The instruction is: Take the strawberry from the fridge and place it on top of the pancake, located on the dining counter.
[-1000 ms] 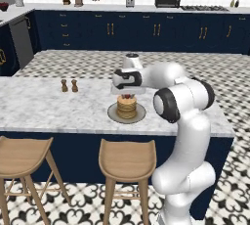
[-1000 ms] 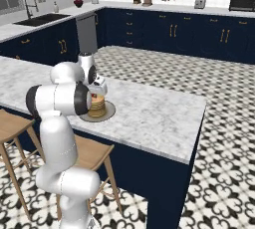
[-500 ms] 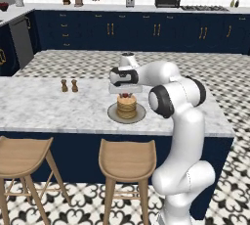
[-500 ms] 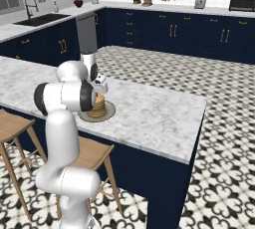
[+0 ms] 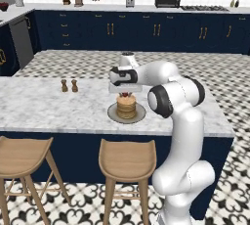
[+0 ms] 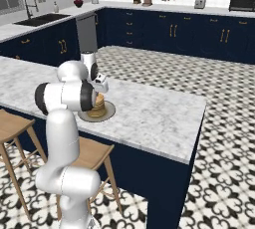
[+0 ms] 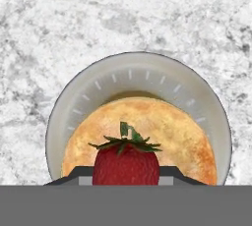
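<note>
A: Strawberry (image 7: 126,165) status?
B: Pinched between the fingers (image 7: 78,175), hanging just above the pancake (image 7: 167,131).
A: Risk?
B: I judge that releasing off-centre lets it roll onto the counter (image 7: 59,18).
A: Containers?
B: Plate (image 7: 147,72) under the fingers holds the pancake stack; nothing else on it.
</note>
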Tool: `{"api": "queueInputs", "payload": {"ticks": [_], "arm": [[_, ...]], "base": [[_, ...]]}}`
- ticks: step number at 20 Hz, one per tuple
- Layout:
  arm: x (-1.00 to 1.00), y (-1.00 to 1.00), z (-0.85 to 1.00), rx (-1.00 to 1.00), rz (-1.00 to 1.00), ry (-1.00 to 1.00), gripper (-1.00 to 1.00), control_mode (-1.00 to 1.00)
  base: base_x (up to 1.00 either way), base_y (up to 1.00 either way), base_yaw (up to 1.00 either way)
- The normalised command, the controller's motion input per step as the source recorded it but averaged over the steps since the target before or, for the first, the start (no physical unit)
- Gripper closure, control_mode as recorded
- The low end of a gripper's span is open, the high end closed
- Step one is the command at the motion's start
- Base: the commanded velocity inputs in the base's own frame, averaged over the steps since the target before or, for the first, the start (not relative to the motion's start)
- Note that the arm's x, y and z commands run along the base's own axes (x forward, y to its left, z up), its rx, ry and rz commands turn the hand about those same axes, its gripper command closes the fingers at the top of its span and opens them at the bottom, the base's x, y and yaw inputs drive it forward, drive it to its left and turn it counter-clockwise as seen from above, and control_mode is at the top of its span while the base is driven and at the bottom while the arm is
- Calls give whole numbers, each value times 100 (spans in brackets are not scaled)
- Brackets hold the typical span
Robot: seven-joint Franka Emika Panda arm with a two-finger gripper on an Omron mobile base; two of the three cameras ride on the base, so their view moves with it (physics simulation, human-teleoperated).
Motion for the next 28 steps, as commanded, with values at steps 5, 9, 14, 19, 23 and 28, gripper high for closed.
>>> {"api": "queueInputs", "payload": {"ticks": [5, 9, 14, 19, 23, 28], "arm": [[-14, -4, 0, 0, 0, -10, 100, -100], [-4, 0, -14, 0, 0, -3, 100, -100], [0, 0, -23, 0, 0, 0, 100, -100], [-1, 0, -28, 0, 0, 0, -100, -100], [-7, 0, -3, 0, 0, 0, -100, -100], [-20, -2, 16, 0, 0, -2, -100, -100]], "base": [[0, 0, 0], [0, 0, 0], [0, 0, 0], [0, 0, 0], [0, 0, 0], [0, 0, 0]]}}
